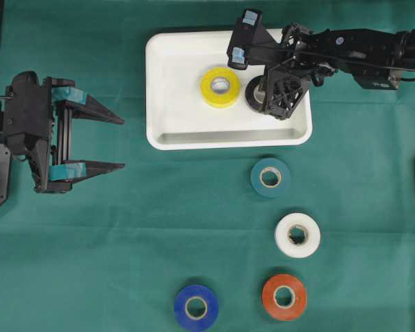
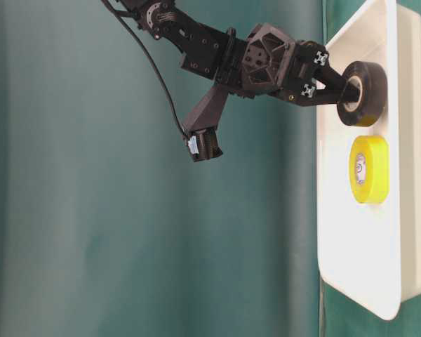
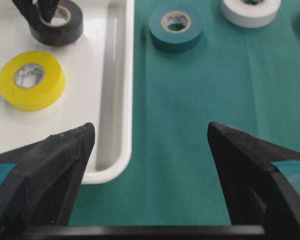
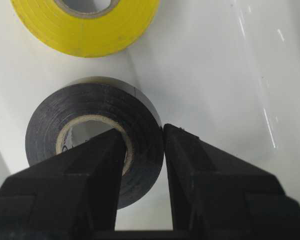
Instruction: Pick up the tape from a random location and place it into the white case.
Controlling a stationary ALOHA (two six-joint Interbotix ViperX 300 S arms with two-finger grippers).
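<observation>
Closest in the wrist view, the right claw (image 4: 142, 165) is clamped across the wall of the black tape roll (image 4: 95, 145), one finger inside the core and one on the outer face, holding it inside the white case (image 1: 173, 83) just beside the yellow roll (image 1: 220, 87); whether it already rests on the floor of the case I cannot quite tell. The roll looks light and stiff with a smooth, slightly slick rim, so pinching through the hole is probably the surest hold. Further off, the left claw (image 1: 97, 142) stands wide open and empty above the green bench (image 1: 124, 242).
</observation>
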